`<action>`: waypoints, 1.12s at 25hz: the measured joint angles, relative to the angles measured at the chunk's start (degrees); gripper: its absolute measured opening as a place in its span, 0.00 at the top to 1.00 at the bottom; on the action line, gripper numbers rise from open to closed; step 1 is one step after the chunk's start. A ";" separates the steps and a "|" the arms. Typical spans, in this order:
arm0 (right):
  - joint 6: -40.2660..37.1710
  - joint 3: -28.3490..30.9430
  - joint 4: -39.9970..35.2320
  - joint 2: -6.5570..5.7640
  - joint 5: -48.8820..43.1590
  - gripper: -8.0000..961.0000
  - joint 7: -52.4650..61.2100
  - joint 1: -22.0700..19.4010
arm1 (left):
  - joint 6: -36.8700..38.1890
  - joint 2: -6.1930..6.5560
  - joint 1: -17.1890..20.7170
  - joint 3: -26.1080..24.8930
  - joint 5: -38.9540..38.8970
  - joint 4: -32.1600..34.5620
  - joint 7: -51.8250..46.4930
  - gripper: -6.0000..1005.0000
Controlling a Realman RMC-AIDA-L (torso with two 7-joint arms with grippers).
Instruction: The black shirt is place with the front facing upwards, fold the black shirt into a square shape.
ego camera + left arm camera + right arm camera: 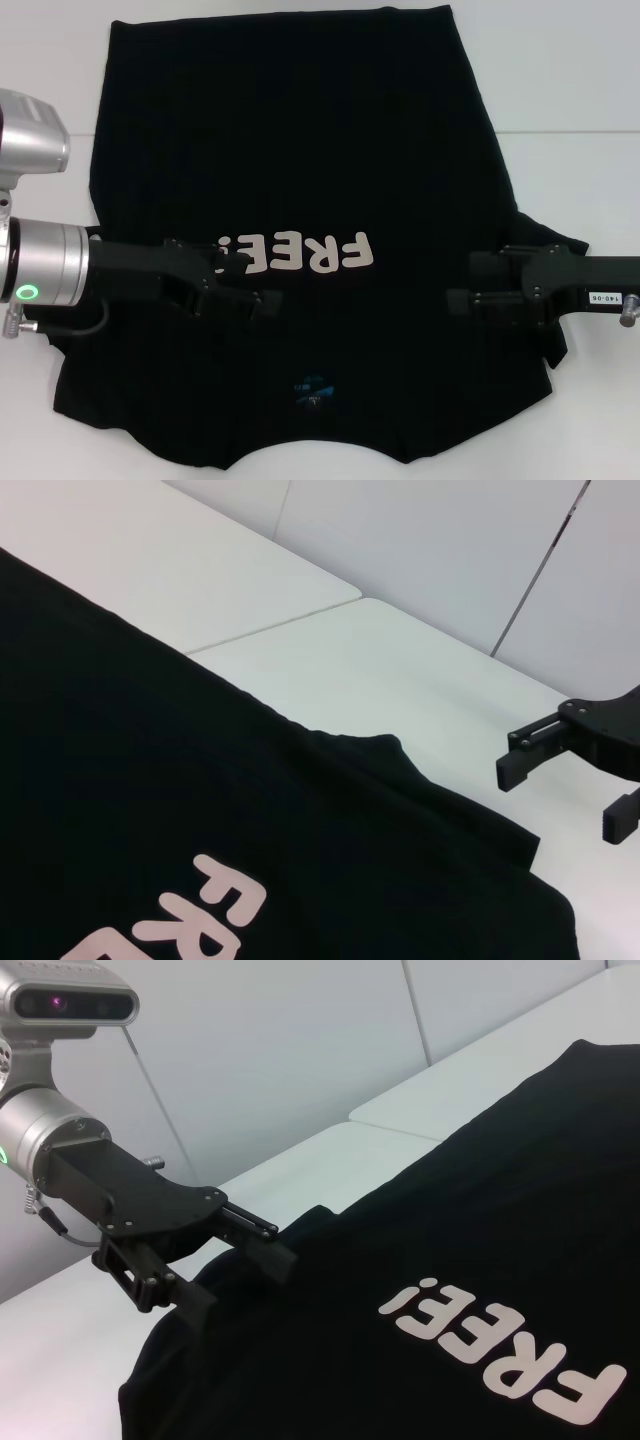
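Black shirt (300,170) covers most of the white table (560,90), spread flat with its front up; its neck opening lies at the edge nearest the robot and its hem at the far side, so the pale letters "FREE!" (300,253) read upside down in the head view. A table seam (570,133) runs out from behind the cloth on the robot's right. Both arms reach in over the shirt from opposite sides, at about the level of the lettering. The left gripper (262,285) hangs over the shirt's left half, just beside the exclamation mark, and the right wrist view shows its two black fingers (262,1250) spread apart above the fabric with nothing between them. The right gripper (462,283) hovers over the shirt's right side near the sleeve, its jaws likewise parted and empty. A small blue neck label (312,384) sits below the lettering, near the collar.
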 joint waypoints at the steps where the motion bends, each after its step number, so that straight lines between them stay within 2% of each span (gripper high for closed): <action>1: 0.02 -0.01 0.00 0.00 0.00 0.11 0.00 0.02 | 0.01 0.02 0.00 0.00 0.00 0.00 0.00 0.13; 21: 0.22 0.38 0.00 0.00 0.15 0.11 0.86 0.11 | -0.03 0.29 -0.08 -0.34 0.00 0.00 -1.74 0.13; 24: 1.62 1.18 0.00 -0.14 0.58 0.11 4.81 0.55 | -0.73 1.45 0.03 -2.01 -0.01 0.01 -7.96 0.13; 28: 3.77 1.42 0.00 -1.68 0.88 0.11 14.63 2.43 | -0.06 4.23 0.38 -5.52 -0.23 -0.35 -18.93 0.13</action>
